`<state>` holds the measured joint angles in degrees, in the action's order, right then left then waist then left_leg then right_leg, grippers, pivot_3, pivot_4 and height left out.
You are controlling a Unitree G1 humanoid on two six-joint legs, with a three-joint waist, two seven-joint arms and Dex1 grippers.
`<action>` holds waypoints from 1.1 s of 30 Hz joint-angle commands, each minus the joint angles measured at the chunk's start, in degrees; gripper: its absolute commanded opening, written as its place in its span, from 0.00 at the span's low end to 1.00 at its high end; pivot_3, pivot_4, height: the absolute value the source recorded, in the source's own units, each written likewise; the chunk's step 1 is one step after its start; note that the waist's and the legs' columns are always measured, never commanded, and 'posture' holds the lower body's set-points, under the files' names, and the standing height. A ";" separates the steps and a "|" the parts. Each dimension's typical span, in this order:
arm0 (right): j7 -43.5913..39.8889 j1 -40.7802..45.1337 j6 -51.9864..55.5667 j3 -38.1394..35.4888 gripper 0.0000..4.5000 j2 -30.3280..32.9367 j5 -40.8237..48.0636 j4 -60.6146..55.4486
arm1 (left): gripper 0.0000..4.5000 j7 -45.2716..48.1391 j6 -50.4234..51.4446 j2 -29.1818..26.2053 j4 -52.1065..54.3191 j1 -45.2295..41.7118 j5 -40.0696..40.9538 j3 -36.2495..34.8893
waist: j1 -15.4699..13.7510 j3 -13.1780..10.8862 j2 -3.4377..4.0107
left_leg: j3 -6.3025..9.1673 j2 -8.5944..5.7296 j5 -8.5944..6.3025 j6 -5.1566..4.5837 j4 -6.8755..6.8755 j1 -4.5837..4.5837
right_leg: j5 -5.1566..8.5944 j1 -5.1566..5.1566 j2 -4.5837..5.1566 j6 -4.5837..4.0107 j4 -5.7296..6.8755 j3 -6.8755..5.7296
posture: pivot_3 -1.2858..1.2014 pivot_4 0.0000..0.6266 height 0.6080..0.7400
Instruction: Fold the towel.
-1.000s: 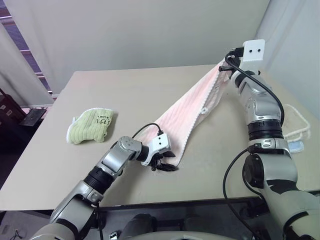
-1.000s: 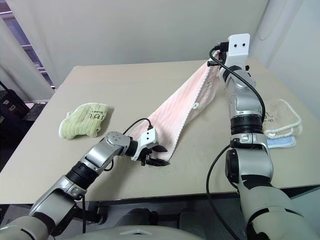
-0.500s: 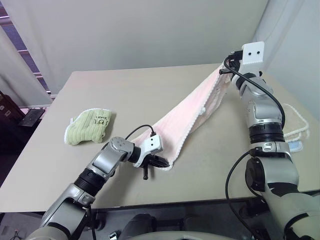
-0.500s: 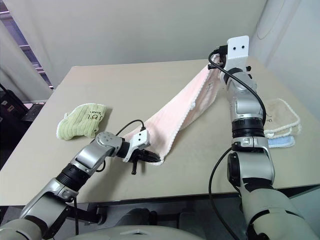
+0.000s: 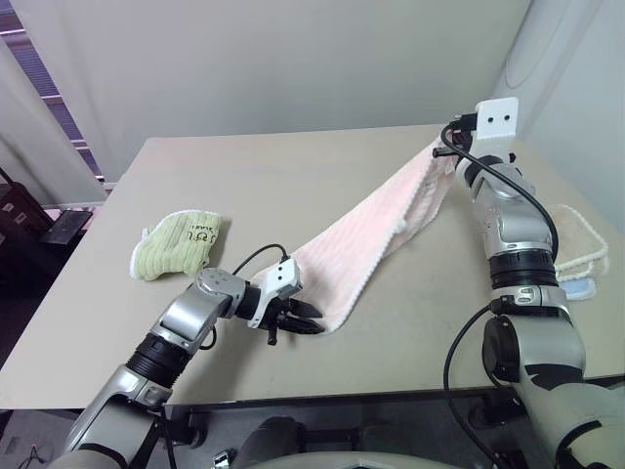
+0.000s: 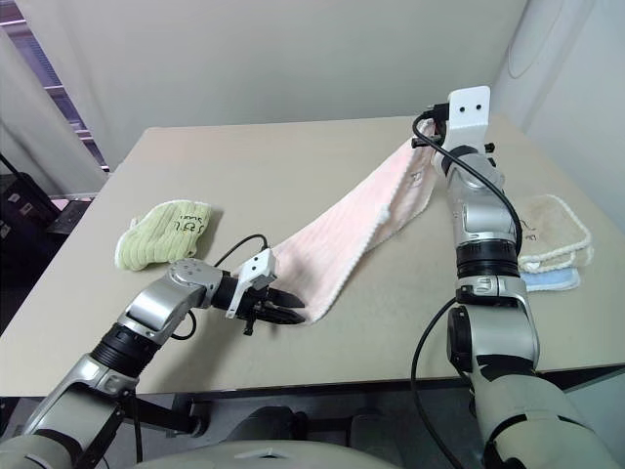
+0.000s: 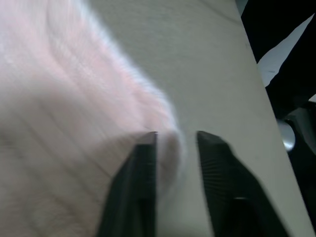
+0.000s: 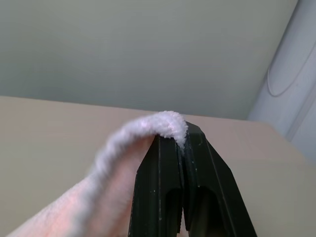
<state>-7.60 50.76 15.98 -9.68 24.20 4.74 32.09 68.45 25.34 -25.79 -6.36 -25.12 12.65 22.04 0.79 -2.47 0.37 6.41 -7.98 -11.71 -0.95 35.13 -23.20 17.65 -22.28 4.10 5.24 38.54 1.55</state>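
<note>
On the left of the beige tabletop lies a light green ribbed folded towel, well apart from the work. Nearer the front edge, the left gripper sits at the low corner of the pale pink terry towel with fine ribbed stripes. In the left wrist view its 2 black fingers stand partly apart with the corner's fringe between them, but not clamped. From there the towel runs as 1 long sloping band up and to the right, its low end resting on the table, its high end lifted clear. At the top right the right gripper is squeezed tight on the upper edge. A beige towel stacked on a blue one lies at the far right.

The step in hand appears to be securing the second corner. Next, the left fingers likely need to close on that corner; only then can the 2 ends be brought together for the fold.
</note>
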 commanded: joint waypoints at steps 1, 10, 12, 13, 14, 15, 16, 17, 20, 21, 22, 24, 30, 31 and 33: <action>0.03 0.99 -0.21 -0.44 0.00 0.55 0.00 -3.31 | 0.43 -1.77 -4.17 1.61 -1.63 -0.58 -2.48 1.10 | 0.08 0.00 0.00 | 0.00 0.00 0.00 0.00 0.01 0.00 | 0.00 0.00 0.00 0.00 0.00 0.00 | 0.52 0.00 1.00; -0.17 1.26 0.20 -0.26 0.00 1.14 -0.32 -3.77 | 0.43 -1.22 -6.44 2.03 -7.00 -2.26 -8.45 6.34 | -0.04 0.02 0.02 | 0.01 0.00 0.02 0.02 0.04 0.05 | -0.01 0.06 -0.01 -0.02 0.00 0.00 | 0.52 0.00 1.00; -0.12 1.15 0.27 -0.17 0.00 1.20 -0.44 -3.88 | 0.43 0.06 -5.07 1.46 -6.71 -2.42 -8.73 7.26 | 0.01 0.04 0.01 | 0.01 0.00 0.01 0.02 0.08 0.05 | -0.02 0.08 -0.01 -0.05 0.00 0.01 | 0.52 0.00 1.00; -0.12 1.10 0.30 -0.13 0.00 1.25 -0.49 -3.96 | 0.43 0.04 -5.01 1.47 -6.76 -2.40 -8.89 7.35 | 0.02 0.05 0.02 | 0.01 0.00 0.01 0.02 0.09 0.06 | -0.02 0.09 -0.01 -0.06 0.00 0.00 | 0.52 0.00 1.00; -0.12 1.06 0.33 -0.10 0.00 1.28 -0.53 -4.02 | 0.43 -0.04 -5.09 1.49 -6.78 -2.35 -9.01 7.35 | 0.04 0.06 0.03 | 0.01 0.00 0.01 0.02 0.08 0.08 | -0.03 0.09 -0.01 -0.06 0.00 0.01 | 0.52 0.00 1.00; -0.09 0.99 0.43 -0.04 0.00 1.35 -0.62 -4.09 | 0.43 0.16 -5.05 1.31 -6.74 -2.36 -9.37 7.61 | 0.08 0.06 0.04 | 0.01 0.00 0.01 0.02 0.08 0.09 | -0.03 0.10 -0.01 -0.06 0.00 0.01 | 0.52 0.00 1.00; -0.10 0.92 0.58 0.04 0.00 1.45 -0.71 -4.15 | 0.43 0.14 -4.69 1.19 -6.74 -2.40 -9.75 7.86 | 0.09 0.07 0.05 | 0.01 0.00 0.02 0.02 0.07 0.10 | -0.03 0.09 -0.02 -0.06 0.00 0.01 | 0.52 0.00 1.00; -0.10 0.87 0.68 0.12 0.00 1.56 -0.79 -4.19 | 0.43 0.27 -3.81 0.91 -6.83 -2.56 -10.42 8.49 | 0.09 0.08 0.05 | 0.02 0.00 0.02 0.02 0.05 0.10 | -0.03 0.10 -0.02 -0.05 0.00 0.01 | 0.52 0.00 1.00; -0.06 0.89 0.87 0.14 0.00 1.78 -0.81 -4.16 | 0.39 0.23 -1.75 0.42 -7.86 -2.96 -12.33 10.36 | 0.08 0.11 0.07 | 0.04 0.00 0.02 0.02 0.04 0.11 | -0.03 0.10 -0.03 -0.05 0.00 0.01 | 0.52 0.00 1.00; 0.03 0.88 0.83 0.24 0.00 1.84 -0.96 -4.25 | 0.35 1.51 -0.20 -0.11 -7.68 -2.95 -12.36 11.18 | 0.09 0.14 0.07 | 0.04 0.00 0.02 0.02 0.04 0.11 | -0.03 0.10 -0.03 -0.05 0.00 0.01 | 0.52 0.00 1.00; 0.06 0.84 0.71 0.42 0.00 1.93 -1.18 -4.38 | 0.30 2.17 0.44 -0.18 -7.46 -2.75 -11.97 11.28 | 0.14 0.17 0.05 | 0.04 0.00 0.02 0.02 0.04 0.13 | -0.03 0.12 -0.03 -0.05 0.00 0.01 | 0.52 0.00 1.00; 0.09 0.79 0.72 0.47 0.00 1.95 -1.31 -4.55 | 0.15 2.73 1.14 -0.16 -7.06 -2.52 -11.38 11.22 | 0.29 0.22 0.08 | 0.04 0.01 0.02 0.02 0.02 0.19 | -0.03 0.17 -0.04 -0.05 0.00 0.02 | 0.52 0.00 1.00; 0.02 0.32 1.06 0.18 0.00 1.94 -1.53 -5.29 | 0.01 3.01 1.85 -0.29 -7.19 -2.19 -11.32 10.97 | 0.32 0.22 0.08 | 0.13 0.09 -0.01 0.00 -0.19 0.83 | 0.10 0.85 -0.11 -0.21 -0.17 0.00 | 0.52 0.00 1.00; 0.04 0.22 1.06 0.17 0.00 1.99 -1.58 -5.36 | 0.01 2.84 1.91 -0.28 -7.13 -2.08 -11.03 10.54 | 0.32 0.22 0.08 | 0.14 0.11 -0.01 0.00 -0.19 0.83 | 0.10 0.86 -0.13 -0.21 -0.18 0.00 | 0.52 0.00 1.00; 0.13 0.11 0.88 0.33 0.00 2.06 -1.86 -5.33 | 0.01 2.58 1.93 -0.24 -7.42 -2.32 -10.13 9.05 | 0.35 0.22 0.08 | 0.15 0.13 -0.02 -0.01 -0.18 0.83 | 0.11 0.85 -0.16 -0.22 -0.22 0.00 | 0.52 0.00 1.00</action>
<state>-7.73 49.92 17.18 -9.10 25.37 3.42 29.43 69.90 24.66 -24.51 -10.57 -29.88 3.83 29.09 1.13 -2.25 0.45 6.55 -7.83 -11.73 -0.97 34.95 -22.37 17.76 -21.43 3.92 5.02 38.30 1.55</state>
